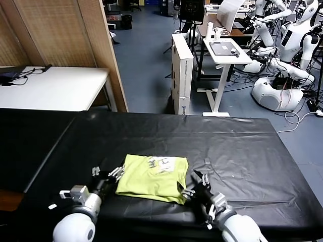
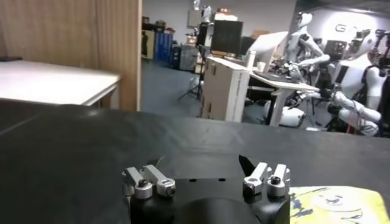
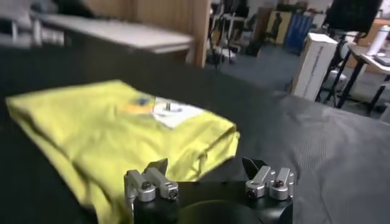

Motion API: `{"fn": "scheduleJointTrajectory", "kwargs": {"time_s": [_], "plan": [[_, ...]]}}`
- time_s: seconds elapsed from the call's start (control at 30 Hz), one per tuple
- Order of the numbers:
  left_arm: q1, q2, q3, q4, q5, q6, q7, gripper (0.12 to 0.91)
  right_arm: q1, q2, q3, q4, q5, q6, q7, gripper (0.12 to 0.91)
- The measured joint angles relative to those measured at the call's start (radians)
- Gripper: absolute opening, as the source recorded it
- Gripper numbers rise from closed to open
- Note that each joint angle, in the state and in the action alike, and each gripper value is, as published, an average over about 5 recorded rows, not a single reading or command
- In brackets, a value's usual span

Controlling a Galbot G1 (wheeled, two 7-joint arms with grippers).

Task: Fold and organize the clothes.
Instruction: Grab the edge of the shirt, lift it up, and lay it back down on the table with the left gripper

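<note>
Between both grippers, folded T-shirt (image 1: 153, 177)

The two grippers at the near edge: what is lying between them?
In the head view, the folded T-shirt lies on the black table between the open left gripper and the open right gripper.

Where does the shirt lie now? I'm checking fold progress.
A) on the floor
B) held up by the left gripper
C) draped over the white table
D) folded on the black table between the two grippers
D: the T-shirt lies folded on the black table, with the left gripper and right gripper on either side, jaws open.
</note>
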Motion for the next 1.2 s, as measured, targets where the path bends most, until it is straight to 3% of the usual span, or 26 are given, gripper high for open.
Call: {"fn": "scheduleJointTrajectory", "kwargs": {"time_s": [0.33,0.67,1.0,1.1,1.2], "plan": [[-0.003,-0.062,0.016,0.05,-0.012,-0.04,0.008,0.907,-0.114,0.028,0.185,0.132,0.171,0.026,0.04,0.907],[-0.018,-0.103,0.006,0.117,-0.099,-0.065,0.007,0.896,-0.157,0.03,0.288,0.208,0.201,0.024,0.042,0.907],[-0.017,-0.135,0.023,0.151,-0.112,-0.075,0.013,0.776,-0.162,0.03,0.307,0.215,0.201,0.023,0.041,0.907],[-0.017,-0.139,0.025,0.153,-0.116,-0.074,0.013,0.68,-0.161,0.03,0.307,0.213,0.201,0.023,0.041,0.907],[-0.014,-0.14,0.025,0.152,-0.129,-0.071,0.012,0.52,-0.159,0.03,0.307,0.209,0.199,0.023,0.041,0.907]]}}
